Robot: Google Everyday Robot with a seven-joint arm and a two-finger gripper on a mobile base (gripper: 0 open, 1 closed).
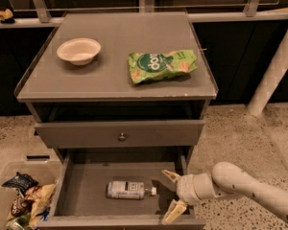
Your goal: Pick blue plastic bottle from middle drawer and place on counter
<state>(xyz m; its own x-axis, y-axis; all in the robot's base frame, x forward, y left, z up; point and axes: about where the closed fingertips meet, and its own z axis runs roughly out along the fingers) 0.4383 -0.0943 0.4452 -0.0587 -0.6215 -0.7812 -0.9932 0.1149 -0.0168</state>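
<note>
Grey flooring of the open middle drawer (81, 186) carries the blue plastic bottle (128, 189), which lies on its side near the centre with its white cap pointing right. Just right of the cap, the gripper (173, 194) hangs with its 2 fingers (171, 176) spread apart, holding nothing. On the counter (110, 80) above sit a white bowl (78, 50) and a green snack bag (162, 65).
</note>
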